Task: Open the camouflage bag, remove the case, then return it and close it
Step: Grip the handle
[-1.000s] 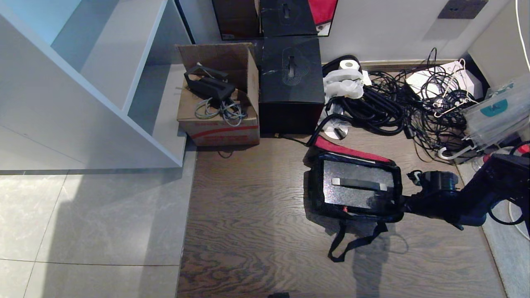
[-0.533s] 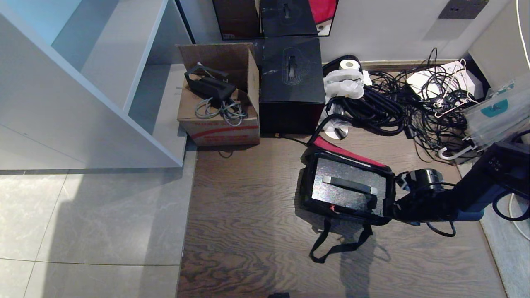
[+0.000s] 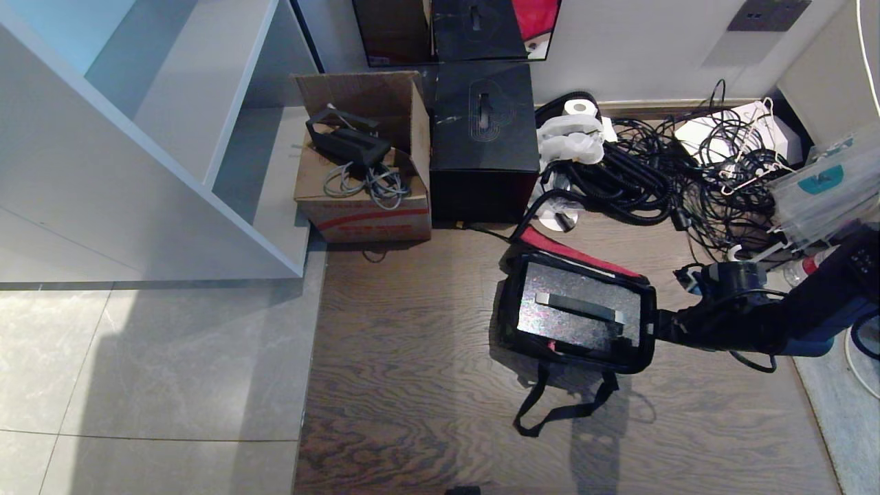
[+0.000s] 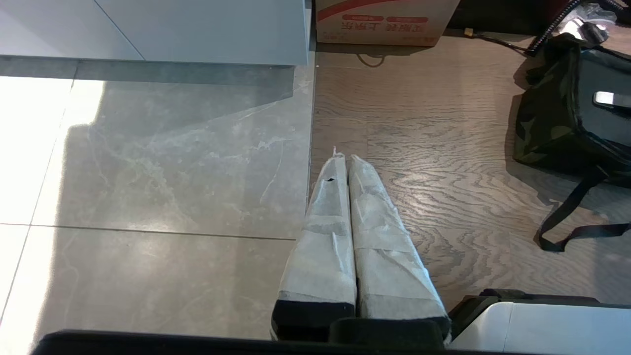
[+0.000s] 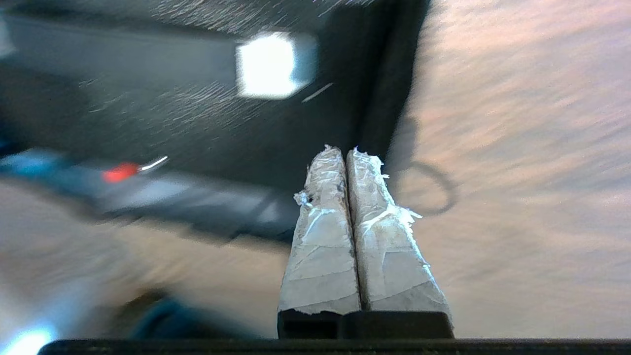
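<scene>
The camouflage bag (image 3: pixel 507 320) lies open on the wood floor, its red lid lining (image 3: pixel 564 251) folded back toward the wall. Inside it lies the case (image 3: pixel 564 323), glittery black, with its black handle (image 3: pixel 581 307) facing up. My right gripper (image 3: pixel 658 328) is at the bag's right wall, shut with nothing between its fingers. In the right wrist view the right gripper (image 5: pixel 345 150) points at the bag's edge, with the case (image 5: pixel 197 113) and its red latch (image 5: pixel 118 172) beyond. My left gripper (image 4: pixel 342 158) hangs shut and parked over the floor, left of the bag (image 4: pixel 542 123).
A black cube box (image 3: pixel 485 137) and a cardboard box (image 3: pixel 361 165) stand by the wall behind the bag. A cable tangle (image 3: pixel 687 172) fills the back right. A white shelf unit (image 3: pixel 172 137) stands at the left. The bag's strap (image 3: pixel 560 405) trails on the floor in front.
The bag and its strap slid a little to the left, then stayed put. My right arm then shifted slightly up the bag's right wall, still shut.
</scene>
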Available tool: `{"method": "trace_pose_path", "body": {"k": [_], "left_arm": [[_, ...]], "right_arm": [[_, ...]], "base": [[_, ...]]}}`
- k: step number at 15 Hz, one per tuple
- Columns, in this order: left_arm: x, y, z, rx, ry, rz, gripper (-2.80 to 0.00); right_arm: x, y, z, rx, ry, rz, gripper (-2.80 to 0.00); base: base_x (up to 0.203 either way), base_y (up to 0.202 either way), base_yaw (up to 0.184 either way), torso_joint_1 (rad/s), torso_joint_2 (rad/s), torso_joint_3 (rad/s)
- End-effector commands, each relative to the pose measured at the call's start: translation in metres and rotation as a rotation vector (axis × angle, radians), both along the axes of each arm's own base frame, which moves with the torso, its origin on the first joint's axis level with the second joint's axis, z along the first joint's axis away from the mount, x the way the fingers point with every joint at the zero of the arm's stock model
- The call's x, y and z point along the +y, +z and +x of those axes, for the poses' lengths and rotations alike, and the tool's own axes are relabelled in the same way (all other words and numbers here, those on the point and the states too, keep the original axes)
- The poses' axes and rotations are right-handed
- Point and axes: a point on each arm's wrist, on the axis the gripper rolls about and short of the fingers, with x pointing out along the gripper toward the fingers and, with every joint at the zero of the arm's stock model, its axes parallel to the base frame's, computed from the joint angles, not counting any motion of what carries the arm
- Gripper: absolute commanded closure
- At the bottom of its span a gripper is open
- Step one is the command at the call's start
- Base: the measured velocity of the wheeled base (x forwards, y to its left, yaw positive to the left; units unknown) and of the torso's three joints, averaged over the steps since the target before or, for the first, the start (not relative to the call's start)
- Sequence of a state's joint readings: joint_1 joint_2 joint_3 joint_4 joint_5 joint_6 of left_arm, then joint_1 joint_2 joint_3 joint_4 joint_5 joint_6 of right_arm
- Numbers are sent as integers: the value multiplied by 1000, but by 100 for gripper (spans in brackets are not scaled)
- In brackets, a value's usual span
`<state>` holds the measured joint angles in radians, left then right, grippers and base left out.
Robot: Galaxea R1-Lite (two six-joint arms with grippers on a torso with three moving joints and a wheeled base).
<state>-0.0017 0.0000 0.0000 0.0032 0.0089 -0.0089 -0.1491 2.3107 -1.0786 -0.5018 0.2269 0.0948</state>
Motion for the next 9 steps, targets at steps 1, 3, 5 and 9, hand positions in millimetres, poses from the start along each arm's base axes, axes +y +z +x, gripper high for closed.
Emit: {"method": "trace_pose_path", "body": {"k": [1,3,5,9], "left_arm": [[0,0,0,0,0,0,0],[0,0,0,0,0,0,0],[0,0,0,0,0,0,0],[0,0,0,0,0,0,0]], "right_arm": [[-18,-11,8,-15,-27,-54,0],[-24,-18,11,-14,-59,-114,0],[-23,-25,9,5,-56,-118,0],[-17,-37,9,32,-16,-133,0]], "base": [[0,0,0,0,0,0],[0,0,0,0,0,0],[0,0,0,0,0,0],[0,0,0,0,0,0]]}}
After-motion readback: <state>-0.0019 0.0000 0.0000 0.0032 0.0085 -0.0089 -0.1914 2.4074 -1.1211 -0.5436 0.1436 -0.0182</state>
